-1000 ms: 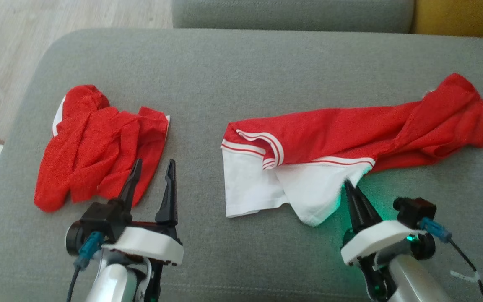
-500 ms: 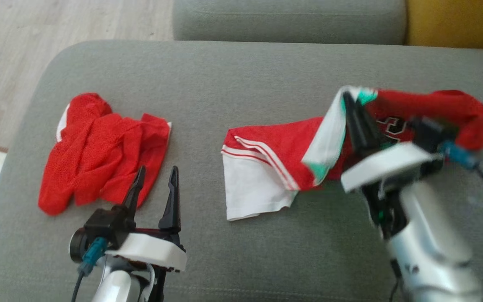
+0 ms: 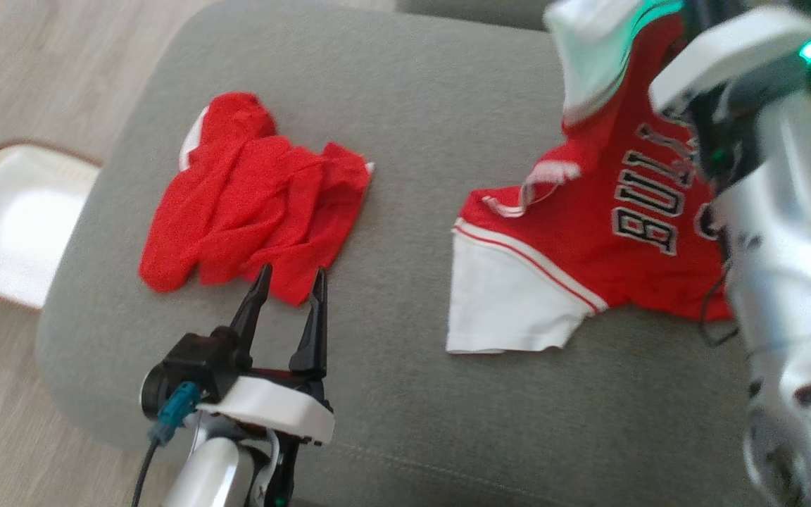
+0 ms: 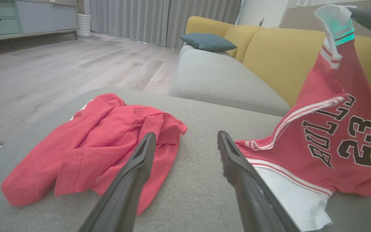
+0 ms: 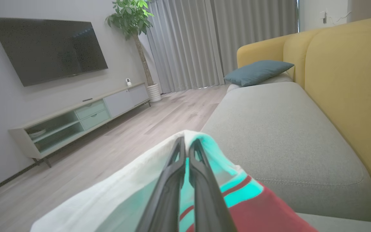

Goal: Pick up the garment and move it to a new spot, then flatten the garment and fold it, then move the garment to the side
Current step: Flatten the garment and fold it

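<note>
Right gripper clenched on the white hem of the red jersey, holding that end up in the air. The jersey's lower end trails on the grey cushion, right side. Left gripper has its jaws spread, holding nothing, low over the cushion at the near edge of a crumpled red cloth.

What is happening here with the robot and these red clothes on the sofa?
The robot's right gripper is shut on the white edge of a red and white jersey and holds that end high in the air. The jersey's lower part lies on the grey sofa cushion. The left gripper is open and holds nothing; it points at a crumpled red garment lying on the same cushion, apart from the jersey.
</note>
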You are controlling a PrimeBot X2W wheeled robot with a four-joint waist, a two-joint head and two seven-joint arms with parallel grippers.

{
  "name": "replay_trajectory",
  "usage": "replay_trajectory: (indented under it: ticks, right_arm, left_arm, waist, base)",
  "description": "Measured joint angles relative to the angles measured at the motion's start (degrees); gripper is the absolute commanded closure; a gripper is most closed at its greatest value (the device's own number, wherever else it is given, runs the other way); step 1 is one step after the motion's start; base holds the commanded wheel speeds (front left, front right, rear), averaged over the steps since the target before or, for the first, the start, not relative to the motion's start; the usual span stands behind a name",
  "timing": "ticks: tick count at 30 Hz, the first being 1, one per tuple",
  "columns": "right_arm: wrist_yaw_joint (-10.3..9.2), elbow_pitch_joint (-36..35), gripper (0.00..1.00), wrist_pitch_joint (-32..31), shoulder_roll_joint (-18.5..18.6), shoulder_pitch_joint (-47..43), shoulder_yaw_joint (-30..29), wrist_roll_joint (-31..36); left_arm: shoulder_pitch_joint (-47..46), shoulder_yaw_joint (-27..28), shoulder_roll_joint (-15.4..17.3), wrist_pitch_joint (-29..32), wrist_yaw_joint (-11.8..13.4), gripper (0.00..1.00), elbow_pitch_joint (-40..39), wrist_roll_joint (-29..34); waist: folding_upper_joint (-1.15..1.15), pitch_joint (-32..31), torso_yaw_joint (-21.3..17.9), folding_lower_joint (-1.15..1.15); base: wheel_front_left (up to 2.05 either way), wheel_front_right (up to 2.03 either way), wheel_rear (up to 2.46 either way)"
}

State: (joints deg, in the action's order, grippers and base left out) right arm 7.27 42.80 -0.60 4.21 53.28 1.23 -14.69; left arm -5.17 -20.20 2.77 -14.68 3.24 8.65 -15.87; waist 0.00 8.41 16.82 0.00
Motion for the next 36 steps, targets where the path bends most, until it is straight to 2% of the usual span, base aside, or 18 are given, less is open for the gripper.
replay_trajectory:
  ticks: [1,2,3,10,16,22,29,33,36]
  right_arm:
    - [0.00,2.5,1.00,0.1,0.4,2.1,-1.2,1.1]
    - [0.00,4.9,0.79,0.2,0.7,4.0,-2.3,2.1]
    - [0.00,7.3,0.00,0.6,1.4,5.6,-3.0,3.5]
    - [0.00,19.1,0.00,6.7,1.7,13.4,-5.5,10.3]
    - [0.00,24.5,0.00,11.0,1.3,14.1,-4.5,11.7]
    - [0.00,25.2,0.00,13.3,0.5,13.6,-0.6,10.3]
    - [0.00,19.5,0.00,14.7,0.3,3.5,4.6,4.6]
    - [0.00,11.7,0.00,14.8,0.1,-4.1,5.7,1.2]
    - [0.00,3.2,0.00,15.0,0.1,-11.3,5.9,1.3]
  left_arm:
    - [-0.2,-0.1,0.0,0.0,-0.1,0.00,0.0,-0.3]
    - [-0.3,-0.3,0.0,0.0,-0.1,0.00,0.1,-0.4]
    - [-0.3,-0.5,0.0,0.0,-0.1,0.00,0.2,-0.5]
    - [-0.4,-1.1,0.0,0.0,0.1,0.00,0.3,-1.0]
    - [-1.3,-0.8,0.0,0.0,0.3,0.00,0.3,-0.9]
    - [-1.2,0.6,0.0,0.0,0.4,0.00,-0.1,-0.8]
    - [-0.6,2.6,0.0,0.0,0.9,0.00,-1.4,-0.1]
    - [0.2,3.5,0.0,0.0,0.9,0.00,-2.0,0.7]
    - [0.8,4.5,0.0,0.0,1.1,0.00,-2.2,0.7]
  waist:
    - [0.00,0.4,0.8,0.00]
    - [0.00,0.8,1.6,0.00]
    - [0.00,1.2,2.4,0.00]
    - [0.00,3.6,4.6,0.00]
    - [0.00,2.8,1.9,0.00]
    - [0.00,1.4,-1.5,0.00]
    - [0.00,-1.5,-7.3,0.00]
    - [0.00,-3.1,-10.7,0.00]
    - [0.00,-4.0,-13.0,0.00]
  base:
    - [0.00,0.00,0.00]
    - [0.00,0.00,0.00]
    - [0.00,0.00,0.00]
    - [0.00,0.00,0.00]
    - [0.00,0.00,0.00]
    - [0.00,0.00,0.00]
    - [0.00,0.00,0.00]
    - [0.00,0.00,0.00]
    - [0.00,0.00,0.00]
